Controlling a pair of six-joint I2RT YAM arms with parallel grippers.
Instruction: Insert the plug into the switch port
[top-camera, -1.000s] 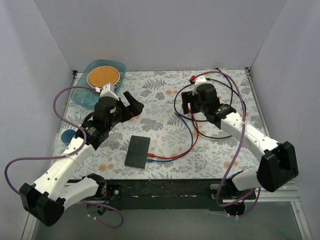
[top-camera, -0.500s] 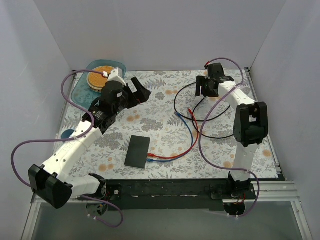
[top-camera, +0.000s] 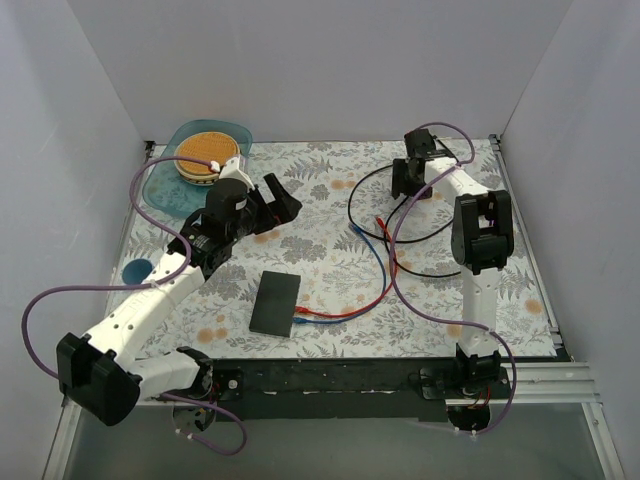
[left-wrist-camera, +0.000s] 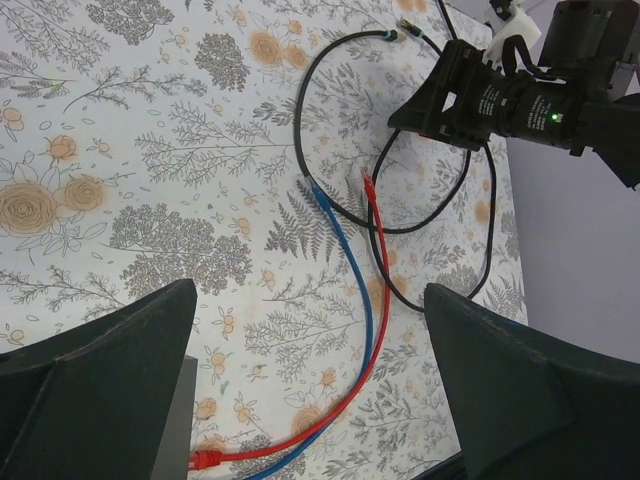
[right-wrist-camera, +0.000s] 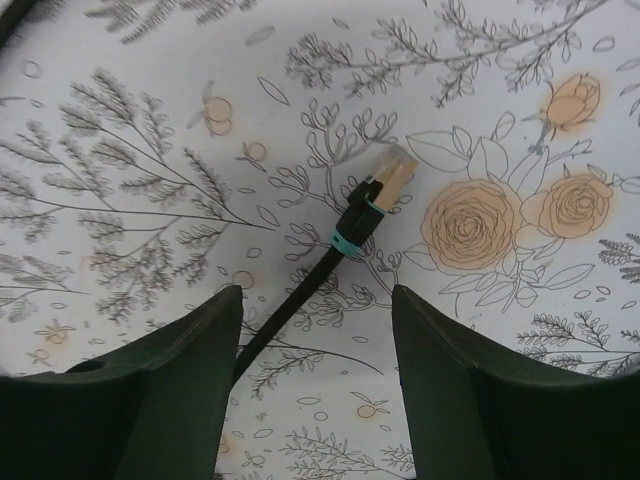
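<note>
**Work surface.** The table (top-camera: 330, 262) carries a floral-print cloth and is enclosed by plain white walls (top-camera: 320, 70) on the left, far and right sides. A blue tray (top-camera: 160, 186) holding a round orange disc (top-camera: 207, 152) sits in the far-left corner. A small blue round object (top-camera: 137, 268) lies near the left edge.

**Task item.** The switch (top-camera: 275, 303) lies flat near the front edge, close to the centre and clear of both arms. A red cable (left-wrist-camera: 383, 270) and a blue cable (left-wrist-camera: 362, 300) run side by side toward it, and their near ends lie just beside its right edge. A black cable (left-wrist-camera: 300, 140) loops across the far-right area.

**Left gripper** (left-wrist-camera: 308, 290). Jaws spread wide, nothing between them. It hangs above the cloth left of centre, facing the cables.

**Right gripper** (right-wrist-camera: 315, 300). Jaws apart and gripping nothing. It is positioned low at the far right of the table, directly over the plug (right-wrist-camera: 385, 185) (clear gold-tinted tip, teal collar) that ends the black cable. The plug lies on the cloth ahead of the fingers (right-wrist-camera: 190, 350), in line with the gap between them and untouched by either.
</note>
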